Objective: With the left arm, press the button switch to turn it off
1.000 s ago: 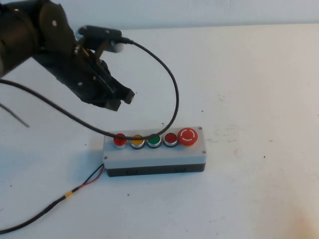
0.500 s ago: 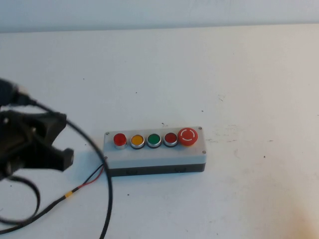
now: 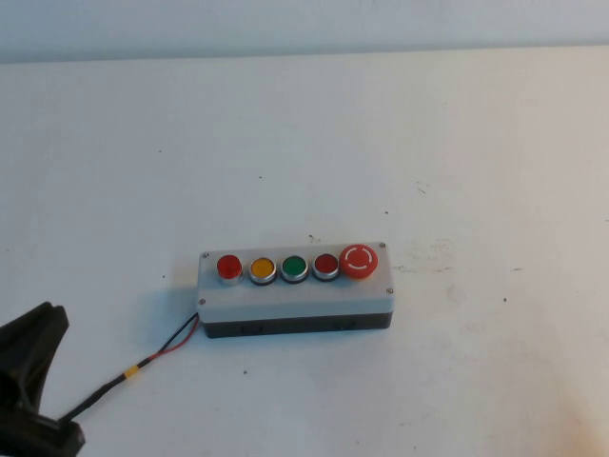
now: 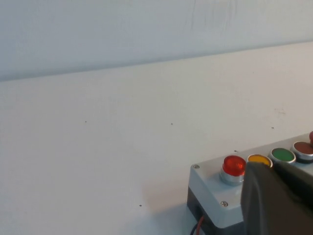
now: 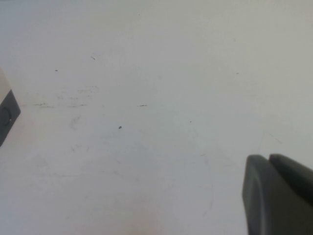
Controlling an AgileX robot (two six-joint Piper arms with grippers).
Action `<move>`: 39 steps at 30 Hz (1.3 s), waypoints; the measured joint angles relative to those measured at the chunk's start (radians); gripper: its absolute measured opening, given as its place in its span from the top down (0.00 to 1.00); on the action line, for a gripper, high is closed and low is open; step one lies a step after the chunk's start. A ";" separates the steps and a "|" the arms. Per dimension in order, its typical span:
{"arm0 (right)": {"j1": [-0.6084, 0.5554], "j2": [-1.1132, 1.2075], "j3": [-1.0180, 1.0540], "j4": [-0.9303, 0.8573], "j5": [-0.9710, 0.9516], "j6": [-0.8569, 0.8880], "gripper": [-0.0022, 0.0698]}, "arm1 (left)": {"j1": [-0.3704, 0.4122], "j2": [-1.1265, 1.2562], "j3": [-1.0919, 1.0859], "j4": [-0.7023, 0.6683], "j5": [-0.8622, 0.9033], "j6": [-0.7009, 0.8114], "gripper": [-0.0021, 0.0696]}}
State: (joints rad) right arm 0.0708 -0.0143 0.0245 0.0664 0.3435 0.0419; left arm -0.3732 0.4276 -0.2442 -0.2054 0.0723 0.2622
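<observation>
At about eight o'clock in the high view, only a black wedge of the left arm (image 3: 33,386) shows at the table's near-left corner. The left gripper (image 4: 276,198) appears in its own wrist view as a dark matte slab with a faint seam down it; whether its fingers are parted or closed cannot be told. A thin black lead (image 3: 124,379), splitting into red and black wires, runs from that corner to the grey box (image 3: 295,297).

The box is a smooth rectangular plastic housing on a darker base, near the table's centre. Along its top sits a row of domed caps in silver rings. The button switch (image 3: 228,268), glossy bright red, is at the nine o'clock end. Then come a yellow button (image 3: 262,268), a green button (image 3: 294,267), a darker red button (image 3: 326,266) and a large red mushroom button (image 3: 359,260) with white arrows.

To press well, the left arm would likely need to come in above the end cap and descend straight, staying off the yellow neighbour.

The right gripper (image 5: 279,196) hovers over bare matte white table (image 5: 146,98), well apart from the box; its fingers lie clenched together.
</observation>
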 joint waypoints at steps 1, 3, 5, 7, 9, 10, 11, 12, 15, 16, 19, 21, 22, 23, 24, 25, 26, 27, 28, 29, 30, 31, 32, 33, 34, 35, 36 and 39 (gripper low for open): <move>0.000 0.000 0.000 0.000 0.000 0.000 0.99 | 0.000 0.000 0.002 0.000 0.005 0.000 0.98; 0.000 0.000 0.000 0.000 0.000 0.000 0.99 | 0.000 0.000 0.004 0.002 0.015 0.000 0.98; 0.000 0.000 0.000 0.000 0.000 0.000 0.99 | 0.000 0.000 0.008 0.020 0.020 0.002 0.98; 0.000 0.000 0.000 0.000 0.000 0.000 0.99 | 0.000 0.000 0.015 0.040 0.014 0.006 0.98; 0.000 0.000 0.000 0.000 0.000 0.000 0.99 | 0.000 0.000 0.031 0.055 -0.023 0.009 0.98; 0.000 0.000 0.000 0.000 0.000 0.000 0.99 | 0.000 0.000 0.043 0.060 -0.051 0.011 0.98; 0.000 0.000 0.000 0.000 0.000 0.000 0.99 | 0.000 -0.002 0.066 0.067 -0.104 0.019 0.98; 0.000 0.000 0.000 0.000 0.000 0.000 0.99 | 0.000 -0.007 0.097 0.072 -0.168 0.029 0.98; 0.000 0.000 0.000 0.000 0.000 0.000 0.99 | 0.011 -0.068 0.219 0.081 -0.376 0.046 0.98; 0.000 0.000 0.000 0.000 0.000 0.000 0.99 | 0.023 -0.104 0.243 0.081 -0.402 0.048 0.98; 0.000 0.000 0.000 0.000 0.000 0.000 0.99 | 0.081 -0.222 0.265 0.086 -0.350 0.056 0.98; 0.000 0.000 0.000 0.000 0.000 0.000 0.99 | 0.131 -0.294 0.269 0.091 -0.303 0.052 0.98; 0.000 0.000 0.000 0.000 0.000 0.000 0.99 | 0.150 -0.321 0.269 0.091 -0.279 0.044 0.98; 0.000 0.000 0.000 0.000 0.000 0.000 0.99 | 0.171 -0.355 0.269 0.092 -0.235 0.031 0.98; 0.000 0.000 0.000 0.000 0.000 0.000 0.99 | 0.189 -0.389 0.269 0.092 -0.172 0.017 0.98; 0.000 0.000 0.000 0.000 0.000 0.000 0.99 | 0.200 -0.414 0.269 0.093 -0.103 0.005 0.98; 0.000 0.000 0.000 0.000 0.000 0.000 0.99 | 0.205 -0.428 0.269 0.095 -0.033 -0.005 0.98; 0.000 0.000 0.000 0.000 0.000 0.000 0.99 | 0.207 -0.434 0.269 0.097 0.032 -0.018 0.98; 0.000 0.000 0.000 0.000 0.000 0.000 0.99 | 0.209 -0.436 0.269 0.097 0.077 -0.029 0.98; 0.000 0.000 0.000 0.000 0.000 0.000 0.99 | 0.209 -0.436 0.269 0.097 0.129 -0.039 0.98; 0.000 0.000 0.000 0.000 0.000 0.000 0.99 | 0.209 -0.436 0.269 0.099 0.176 -0.044 0.98; 0.000 0.000 0.000 0.000 0.000 0.000 0.99 | 0.209 -0.436 0.269 0.099 0.211 -0.048 0.98; 0.000 0.000 0.000 0.000 0.000 0.000 0.99 | 0.209 -0.436 0.269 0.099 0.254 -0.050 0.98; 0.000 0.000 0.000 0.000 0.000 0.000 0.99 | 0.209 -0.436 0.269 0.099 0.287 -0.052 0.98; 0.000 0.000 0.000 0.000 0.000 0.000 0.99 | 0.209 -0.436 0.269 0.099 0.308 -0.057 0.98; 0.000 0.000 0.000 0.000 0.000 0.000 0.99 | 0.209 -0.436 0.269 0.099 0.316 -0.059 0.98; 0.000 0.000 0.000 0.000 0.000 0.000 0.99 | 0.209 -0.436 0.269 0.099 0.315 -0.062 0.98; 0.000 0.000 0.000 0.000 0.000 0.000 0.99 | 0.209 -0.438 0.269 0.099 0.315 -0.064 0.98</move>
State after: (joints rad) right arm 0.0708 -0.0143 0.0245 0.0664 0.3435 0.0419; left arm -0.1644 -0.0105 0.0252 -0.1065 0.3875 0.1983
